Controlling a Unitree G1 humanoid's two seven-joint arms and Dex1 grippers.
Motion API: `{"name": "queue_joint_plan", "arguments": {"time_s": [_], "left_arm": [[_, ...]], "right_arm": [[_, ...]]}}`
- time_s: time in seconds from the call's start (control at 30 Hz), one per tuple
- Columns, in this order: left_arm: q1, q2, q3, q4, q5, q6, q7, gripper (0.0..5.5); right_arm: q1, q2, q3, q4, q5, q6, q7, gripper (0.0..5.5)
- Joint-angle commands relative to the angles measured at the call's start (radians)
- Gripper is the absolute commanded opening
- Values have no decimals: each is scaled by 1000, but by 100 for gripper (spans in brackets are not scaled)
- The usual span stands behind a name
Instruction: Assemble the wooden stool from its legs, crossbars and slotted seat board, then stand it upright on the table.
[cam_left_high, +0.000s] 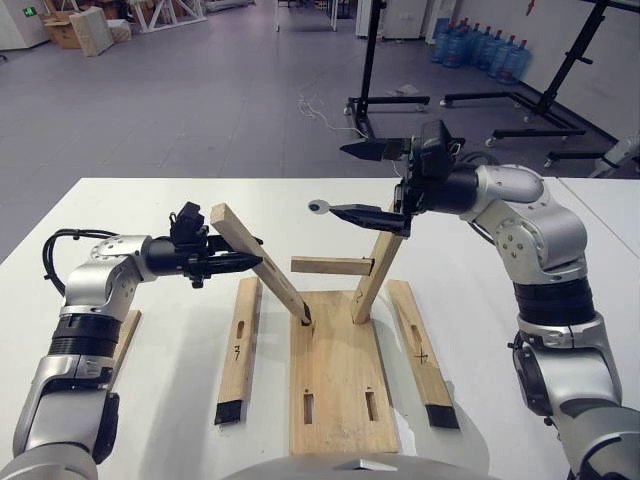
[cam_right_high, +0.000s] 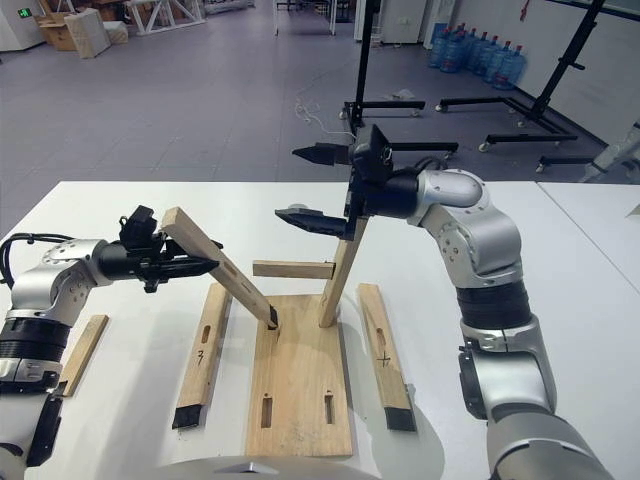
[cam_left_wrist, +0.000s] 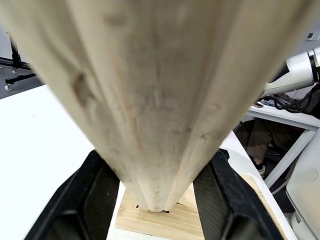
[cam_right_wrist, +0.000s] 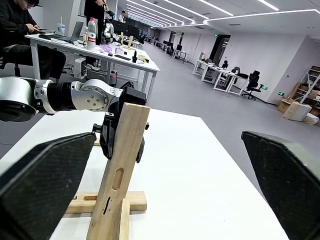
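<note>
The left jaws are clamped on a leg (cam_left_high: 262, 262), one on each side of it, near its upper end. From them the leg slants down and away, and its far end sits in a slot of the seat board (cam_left_high: 340, 390). The board lies flat on the counter (cam_left_high: 150, 205), below and ahead of these jaws.

The right jaws stand wide apart and hold nothing. The top of a second leg (cam_left_high: 370, 280) shows below them, by the base of the lower jaw; I cannot tell whether the lower one touches it. That leg's foot stands in the board beneath them. A crossbar (cam_left_high: 330, 265) juts from it toward the left jaws.

A third leg (cam_left_high: 238, 350) lies flat below the left jaws, and a fourth leg (cam_left_high: 422, 352) lies below the right ones. A strip (cam_left_high: 125, 340) lies behind the left jaws.
</note>
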Motion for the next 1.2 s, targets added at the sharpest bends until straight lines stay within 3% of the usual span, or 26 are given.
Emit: {"name": "queue_joint_plan", "arguments": {"time_s": [0.03,0.27,0.73,0.97,1.2], "left_arm": [[-40,34,-22,10,47,-9,-15,201],[-38,58,-96,21,140,-77,-65,201],[-50,221,-224,-166,201,43,-31,201],[-26,216,-259,-174,155,153,5,201],[-13,192,-244,-84,141,125,5,201]], "right_arm": [[13,5,5,-21,7,13,-4,535],[11,5,6,-32,9,20,-3,535],[30,1,11,-83,25,62,-15,535],[31,3,13,-87,24,68,-17,535],[24,7,29,-82,7,48,-6,535]]}}
